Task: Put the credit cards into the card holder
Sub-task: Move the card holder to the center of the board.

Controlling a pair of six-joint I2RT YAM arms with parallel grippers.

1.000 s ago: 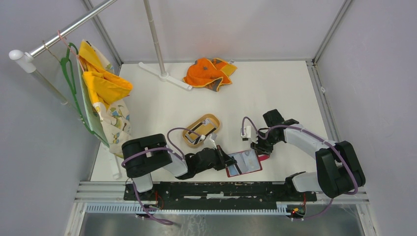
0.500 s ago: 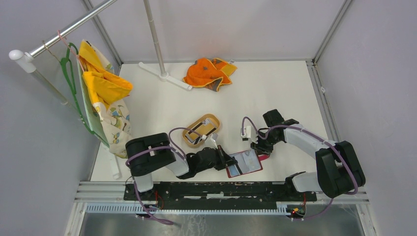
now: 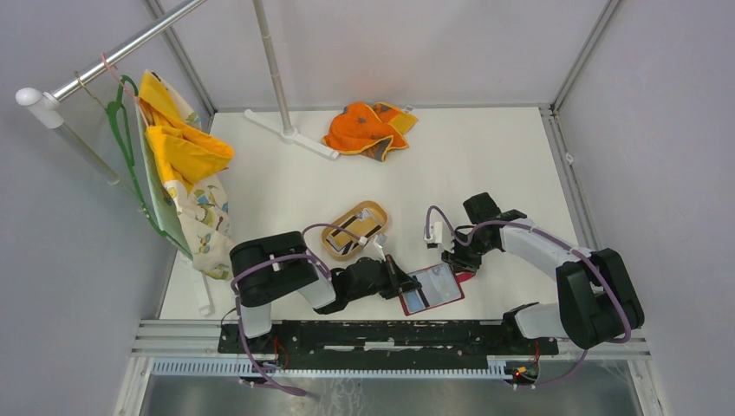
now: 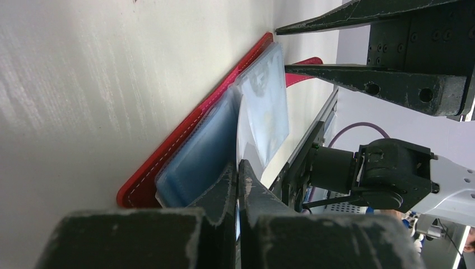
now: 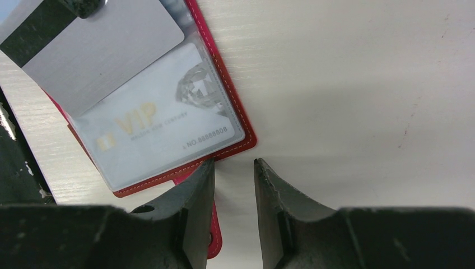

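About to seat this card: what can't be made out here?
- Left wrist: silver card is edge-on in the left tool; pocket entry unclear.
- Right wrist: card holder cut off by top edge; right tool covers much of snap tab.
- Top external: cards in wooden tray too small to count.

Only one thing carries writing that can be read: the pale card (image 5: pixel 162 120) under the clear sleeve of the red card holder (image 5: pixel 242 131), seen from the right wrist camera. On its left half stand big gold letters, "VIP". Just under them runs one line of small grey print, too fine to read for sure. Lower, toward the right end of the card, stands "NO.88888808"; the digits are small, so one or two may be different. A small gold chip mark sits to the left of the letters, and a grey diamond-like emblem is printed at the right end.
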